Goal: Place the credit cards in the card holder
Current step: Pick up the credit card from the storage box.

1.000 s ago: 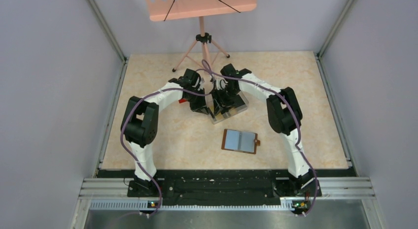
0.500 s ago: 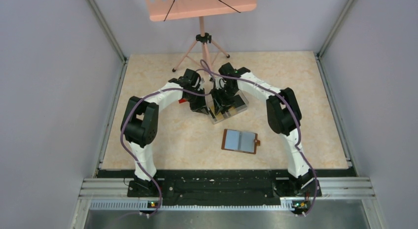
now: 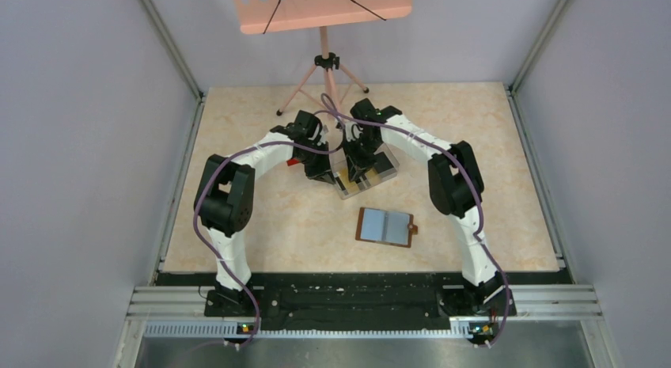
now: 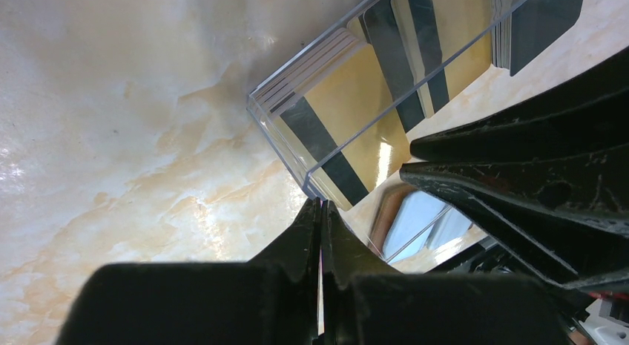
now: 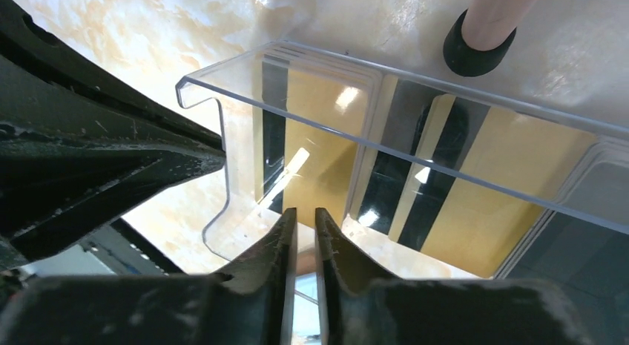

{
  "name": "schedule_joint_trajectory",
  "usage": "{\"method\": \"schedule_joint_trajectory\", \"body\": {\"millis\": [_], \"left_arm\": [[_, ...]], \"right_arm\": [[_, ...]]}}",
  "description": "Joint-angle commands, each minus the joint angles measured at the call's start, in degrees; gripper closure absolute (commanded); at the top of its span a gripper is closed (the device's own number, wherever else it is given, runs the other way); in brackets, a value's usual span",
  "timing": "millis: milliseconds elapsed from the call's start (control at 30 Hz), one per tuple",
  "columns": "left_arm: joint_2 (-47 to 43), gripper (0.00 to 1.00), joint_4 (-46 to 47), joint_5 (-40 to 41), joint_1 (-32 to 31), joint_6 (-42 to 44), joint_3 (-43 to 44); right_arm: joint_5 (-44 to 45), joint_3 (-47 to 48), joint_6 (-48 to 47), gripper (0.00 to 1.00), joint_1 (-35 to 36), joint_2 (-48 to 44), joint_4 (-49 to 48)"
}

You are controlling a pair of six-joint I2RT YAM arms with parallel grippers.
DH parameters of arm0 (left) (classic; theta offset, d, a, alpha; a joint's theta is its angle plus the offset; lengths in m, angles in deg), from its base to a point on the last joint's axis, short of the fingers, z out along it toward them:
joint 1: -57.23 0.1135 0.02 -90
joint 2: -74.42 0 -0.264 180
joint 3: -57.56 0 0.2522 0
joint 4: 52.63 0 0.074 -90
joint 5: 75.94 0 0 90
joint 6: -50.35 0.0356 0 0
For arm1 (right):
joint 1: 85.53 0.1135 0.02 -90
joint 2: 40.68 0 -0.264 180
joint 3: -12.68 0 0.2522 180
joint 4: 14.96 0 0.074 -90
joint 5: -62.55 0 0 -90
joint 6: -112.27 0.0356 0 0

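A clear plastic box [image 3: 381, 172] behind the table's middle holds the credit cards, tan-yellow ones [image 4: 356, 93] with black stripes and dark ones [image 4: 545, 18]. My right gripper [image 5: 300, 213] reaches down into the box. Its jaws stand almost together, with nothing between them. My left gripper [image 4: 320, 205] is shut and holds nothing, its tips beside the box's near corner [image 4: 297, 100]. The card holder [image 3: 385, 226] lies open on the table in front of the box, brown rim up, and neither gripper touches it.
A pink board on a tripod [image 3: 323, 67] stands at the back, with one foot [image 5: 478, 37] close behind the box. A small red thing [image 3: 294, 162] shows under the left arm. Both grippers [image 3: 340, 172] crowd together at the box.
The right gripper's jaws have closed from wide apart to almost together inside the box. The left gripper, box and card holder have stayed put.
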Motion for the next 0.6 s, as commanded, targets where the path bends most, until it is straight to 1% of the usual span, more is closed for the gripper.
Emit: {"method": "schedule_joint_trajectory", "body": {"millis": [0,100,167,333,500,567], "left_arm": [[2.2,1.00,0.5,-1.6,-0.8,0.8,-0.1],[2.1,1.00,0.5,-1.6,-0.8,1.0,-0.1],[2.1,1.00,0.5,-1.6,-0.8,1.0,-0.2],[2.3,1.00,0.4,-1.6,-0.8,1.1,-0.2],[2.2,1.00,0.4,-1.6,-0.8,1.3,-0.2],[2.2,1.00,0.4,-1.6,-0.8,1.3,-0.3]], "right_arm": [[3.3,2.6,0.9,0.77,1.1,-1.0,0.2],[4.7,1.8,1.1,0.68,1.1,-0.7,0.3],[4.4,1.3,1.2,0.66,1.1,-0.2,0.2],[4.3,-0.2,0.9,0.68,1.1,1.4,0.2],[1.8,-1.4,0.6,0.70,1.2,2.8,0.1],[1.0,-1.5,0.7,0.72,1.2,3.2,-0.2]]}}
